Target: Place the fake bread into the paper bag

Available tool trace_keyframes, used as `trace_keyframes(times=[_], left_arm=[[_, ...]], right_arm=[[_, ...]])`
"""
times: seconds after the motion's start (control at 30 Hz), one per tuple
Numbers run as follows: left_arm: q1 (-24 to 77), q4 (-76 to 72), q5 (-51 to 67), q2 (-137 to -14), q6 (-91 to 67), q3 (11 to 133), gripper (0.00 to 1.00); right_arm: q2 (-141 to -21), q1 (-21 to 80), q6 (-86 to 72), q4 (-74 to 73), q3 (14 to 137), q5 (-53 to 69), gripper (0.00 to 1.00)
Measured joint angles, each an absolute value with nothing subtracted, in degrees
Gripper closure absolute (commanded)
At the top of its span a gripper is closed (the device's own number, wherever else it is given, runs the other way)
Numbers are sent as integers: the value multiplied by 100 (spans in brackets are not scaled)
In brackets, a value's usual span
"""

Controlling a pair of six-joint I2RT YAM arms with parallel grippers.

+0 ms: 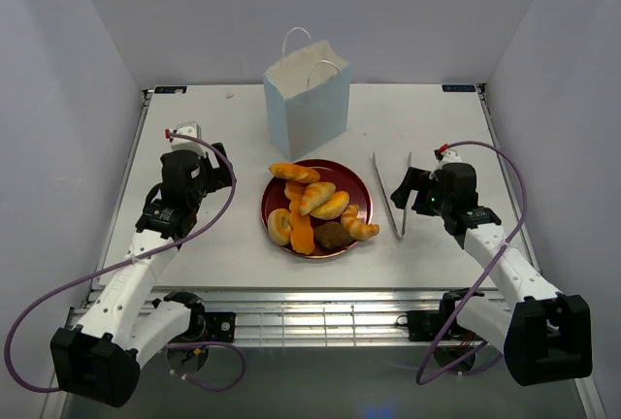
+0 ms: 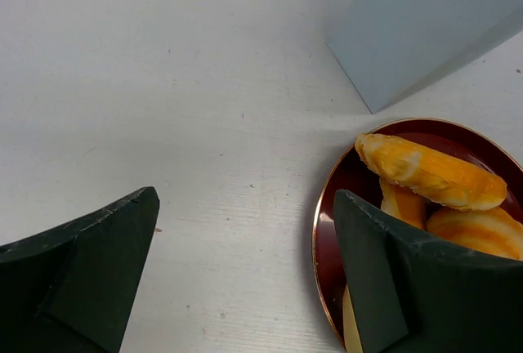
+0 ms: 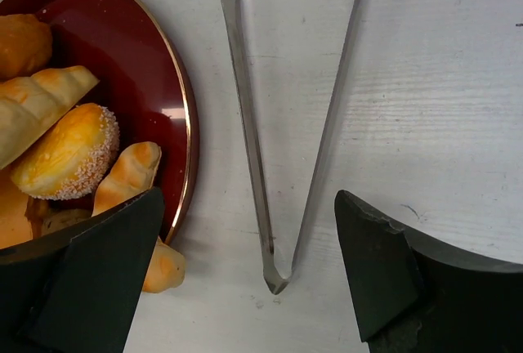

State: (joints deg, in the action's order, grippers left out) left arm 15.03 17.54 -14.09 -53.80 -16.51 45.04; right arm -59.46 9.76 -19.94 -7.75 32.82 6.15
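Observation:
Several pieces of fake bread (image 1: 312, 204), golden-brown and orange with one dark brown piece (image 1: 333, 235), lie piled on a round dark red plate (image 1: 355, 183) at the table's middle. The pale blue paper bag (image 1: 309, 99) stands upright and open just behind the plate. My left gripper (image 1: 217, 175) is open and empty, high over the table left of the plate; its view (image 2: 245, 198) shows bread (image 2: 433, 173) and the bag's wall (image 2: 425, 26). My right gripper (image 1: 408, 189) is open and empty over metal tongs (image 3: 245, 124); its own view (image 3: 249, 198) shows bread (image 3: 69, 149) at the left.
The metal tongs (image 1: 393, 196) lie open in a V on the table right of the plate. One bread stick (image 3: 155, 263) hangs over the plate's rim (image 3: 188, 124) towards the tongs. White walls enclose the table on three sides.

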Motion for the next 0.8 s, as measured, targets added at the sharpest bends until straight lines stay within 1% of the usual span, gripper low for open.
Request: trace_keyframes(times=[0.2,0.57,0.8], left_arm=[[1503,1754,-1387,-5391,-1634,4504,2],[1511,1754,-1122,-5391,-1632,4504,2],[1511,1754,-978,-5374,-1634,4504,2]], right_arm=[[-5819,976,-2018,-580,3229,727,10],[-5566,996,-1573,-617,3116,548,10],[-6097,1313,-1302,-633,3146,252,10]])
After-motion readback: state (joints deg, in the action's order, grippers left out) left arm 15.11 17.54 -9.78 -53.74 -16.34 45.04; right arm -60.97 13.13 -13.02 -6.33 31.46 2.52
